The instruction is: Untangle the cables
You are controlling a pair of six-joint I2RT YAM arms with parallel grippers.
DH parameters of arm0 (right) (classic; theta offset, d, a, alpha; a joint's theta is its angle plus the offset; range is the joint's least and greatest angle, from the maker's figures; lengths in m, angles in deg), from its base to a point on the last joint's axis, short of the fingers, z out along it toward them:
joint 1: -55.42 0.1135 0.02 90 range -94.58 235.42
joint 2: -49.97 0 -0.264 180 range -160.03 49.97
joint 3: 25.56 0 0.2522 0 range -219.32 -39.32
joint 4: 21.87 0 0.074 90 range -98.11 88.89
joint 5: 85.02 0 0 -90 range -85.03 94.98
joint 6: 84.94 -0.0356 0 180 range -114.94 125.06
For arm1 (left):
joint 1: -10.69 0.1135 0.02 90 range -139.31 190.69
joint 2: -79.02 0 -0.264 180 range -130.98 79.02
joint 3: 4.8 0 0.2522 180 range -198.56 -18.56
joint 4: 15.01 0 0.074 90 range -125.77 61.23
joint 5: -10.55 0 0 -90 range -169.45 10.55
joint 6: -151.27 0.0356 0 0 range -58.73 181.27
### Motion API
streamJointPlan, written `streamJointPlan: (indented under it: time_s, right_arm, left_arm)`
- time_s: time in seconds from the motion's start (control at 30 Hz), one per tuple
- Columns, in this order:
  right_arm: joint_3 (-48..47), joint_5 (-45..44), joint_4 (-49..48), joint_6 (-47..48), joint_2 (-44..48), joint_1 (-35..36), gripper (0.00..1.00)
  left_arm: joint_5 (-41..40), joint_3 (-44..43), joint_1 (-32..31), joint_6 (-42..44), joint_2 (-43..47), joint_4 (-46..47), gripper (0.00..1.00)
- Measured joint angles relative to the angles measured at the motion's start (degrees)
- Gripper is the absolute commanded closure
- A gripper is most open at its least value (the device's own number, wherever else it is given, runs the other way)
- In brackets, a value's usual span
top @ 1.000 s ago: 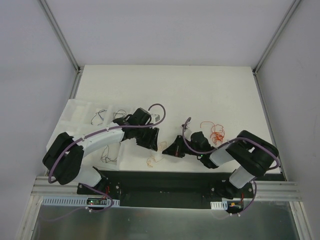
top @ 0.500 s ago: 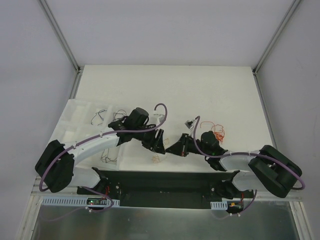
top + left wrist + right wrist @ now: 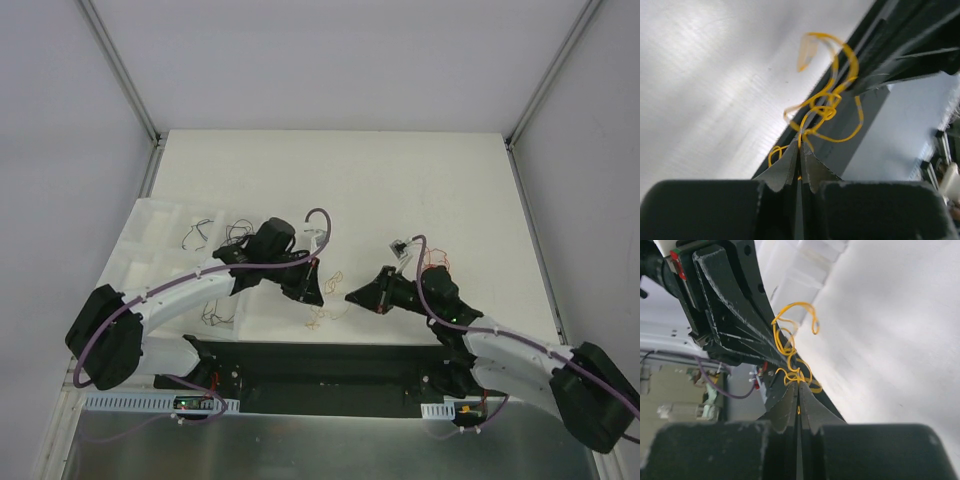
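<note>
— Where's the yellow cable [image 3: 826, 111]?
— Between the two arms, near the front edge of the white table [image 3: 400, 180]. It's a curly knot, and the left gripper [image 3: 800, 149] has its fingers pressed together on one strand.
— And the right gripper [image 3: 798, 386]?
— Clamped on the same tangle, close to the left one and facing it. Orange-red cables [image 3: 433, 262] lie behind the right arm.

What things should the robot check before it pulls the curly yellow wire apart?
1. Left gripper shut on the thin yellow wire: ok.
2. Right gripper shut on the same tangle: ok.
3. Knot loosened: not ok, loops bunched between the grippers.
4. Wire lifted off the white table: ok.
5. Loose orange wires apart from the tangle: ok.
</note>
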Motion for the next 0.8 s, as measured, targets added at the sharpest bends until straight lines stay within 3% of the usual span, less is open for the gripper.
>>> streamJointPlan:
  time_s: [0.2, 0.4, 0.8]
  right_arm:
    - [-3.0, -12.9, 30.3, 9.2, 22.1, -0.1, 1.0]
    - [-9.3, -27.8, 53.5, 15.6, 35.1, -0.2, 0.99]
    - [-16.2, -49.0, 77.2, 19.2, 45.7, -0.2, 0.99]
  left_arm:
    - [-19.9, -2.8, 0.0, -0.9, 3.2, -8.3, 1.0]
    - [-34.9, -3.5, 0.0, -2.1, 14.4, -11.3, 1.0]
    - [-44.2, -5.2, 0.0, 1.5, 18.9, -13.4, 1.0]
